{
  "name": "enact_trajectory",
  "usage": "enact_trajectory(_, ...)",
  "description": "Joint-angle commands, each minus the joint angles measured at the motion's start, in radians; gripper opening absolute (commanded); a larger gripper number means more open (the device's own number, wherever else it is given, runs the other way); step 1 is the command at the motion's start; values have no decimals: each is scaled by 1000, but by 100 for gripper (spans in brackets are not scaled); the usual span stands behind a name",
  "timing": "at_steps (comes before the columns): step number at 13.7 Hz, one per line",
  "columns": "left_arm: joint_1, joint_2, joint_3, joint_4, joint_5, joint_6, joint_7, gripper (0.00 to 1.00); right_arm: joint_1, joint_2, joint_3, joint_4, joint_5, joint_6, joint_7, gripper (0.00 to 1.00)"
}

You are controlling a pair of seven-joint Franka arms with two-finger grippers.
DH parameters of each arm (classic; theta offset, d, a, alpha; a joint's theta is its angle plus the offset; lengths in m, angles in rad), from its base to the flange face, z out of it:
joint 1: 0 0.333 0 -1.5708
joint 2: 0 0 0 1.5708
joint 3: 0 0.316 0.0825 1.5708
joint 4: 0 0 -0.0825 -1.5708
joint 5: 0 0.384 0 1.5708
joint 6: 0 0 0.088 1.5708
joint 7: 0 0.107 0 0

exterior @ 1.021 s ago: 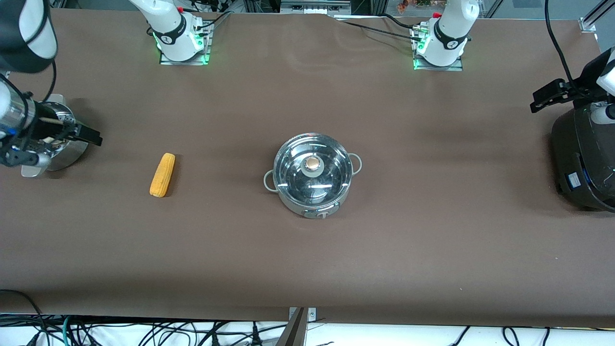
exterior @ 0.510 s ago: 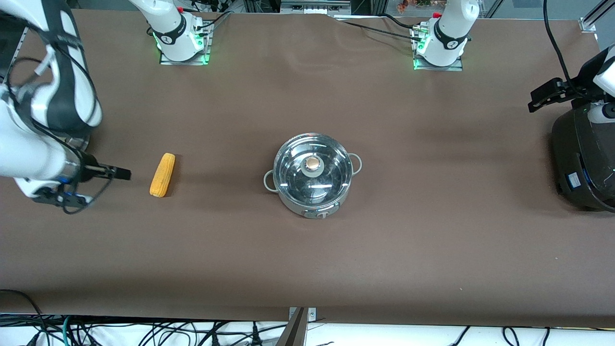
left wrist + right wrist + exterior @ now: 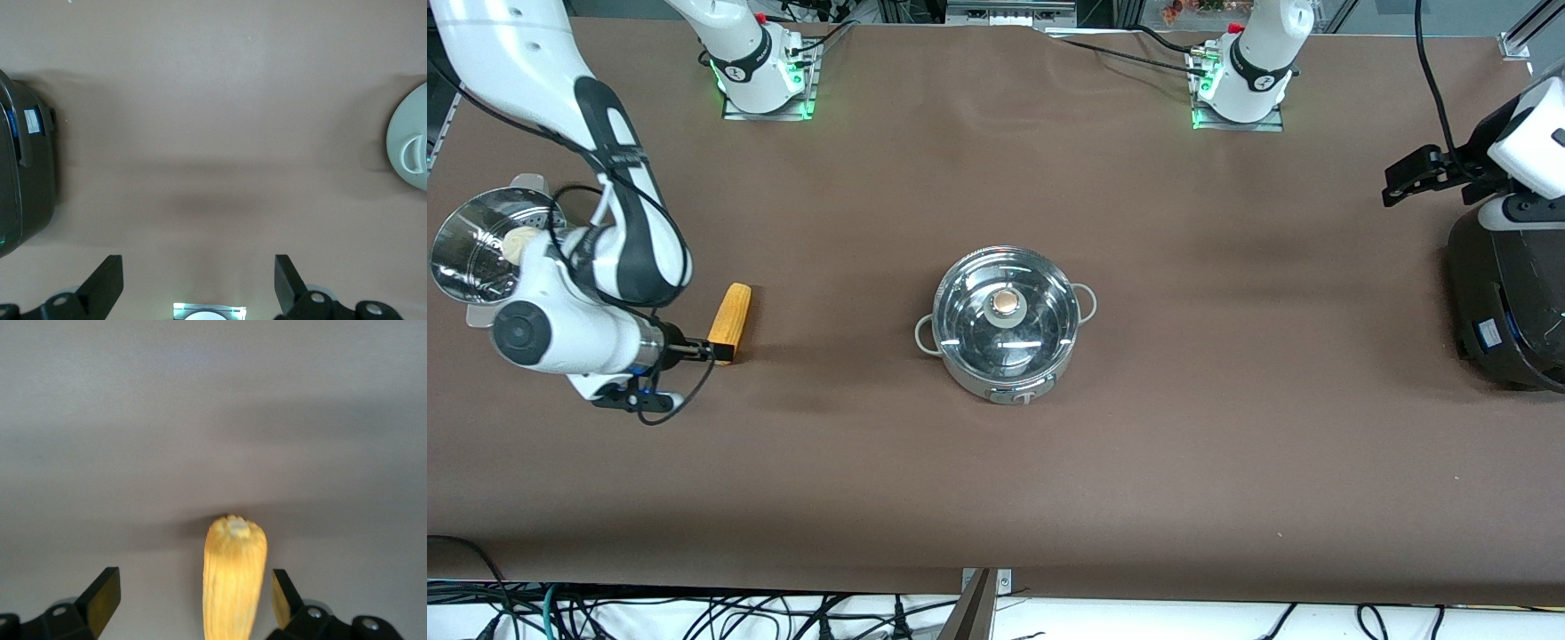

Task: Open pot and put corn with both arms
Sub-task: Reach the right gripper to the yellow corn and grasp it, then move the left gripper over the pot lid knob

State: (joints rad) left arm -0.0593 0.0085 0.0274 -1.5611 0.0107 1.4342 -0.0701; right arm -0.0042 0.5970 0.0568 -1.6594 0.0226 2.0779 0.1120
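The right hand [image 3: 189, 603] is reaching open around the corn [image 3: 729, 322], with bare bench [image 3: 996, 480] toward the lidded pot [image 3: 1005, 324]. The left hand [image 3: 199, 283] is hanging open beside the black cooker [image 3: 1507, 302].

1. you won't find any text here that can be read.
2. the black cooker [image 3: 1507, 302] at the left arm's end of the table carries a small pale label with a blue strip, but its print is too small to make out.
3. each arm's base [image 3: 740, 67] bears a dark round emblem; no letters can be read in it.
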Motion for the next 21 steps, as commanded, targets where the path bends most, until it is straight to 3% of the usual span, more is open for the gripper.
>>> enact_trajectory(1, -4, 5, -18, 15, 9, -12, 20, 100, 9, 3, 5, -46, 16, 60, -3, 100)
enact_trajectory(6, -13, 71, -127, 19, -101, 6, -172, 98, 13, 6, 5, -66, 16, 60, -8, 100)
enact_trajectory(11, -135, 169, -179, 22, -130, 156, -463, 98, 9, -11, 0, -112, 16, 57, -28, 100)
enact_trajectory(16, -293, 307, -182, 74, -127, 291, -726, 98, 3, -104, -38, -201, 16, 47, -98, 100)
enact_trajectory(21, -405, 467, -181, 173, -123, 402, -841, 99, 3, -111, -78, -247, 16, 60, -169, 100)
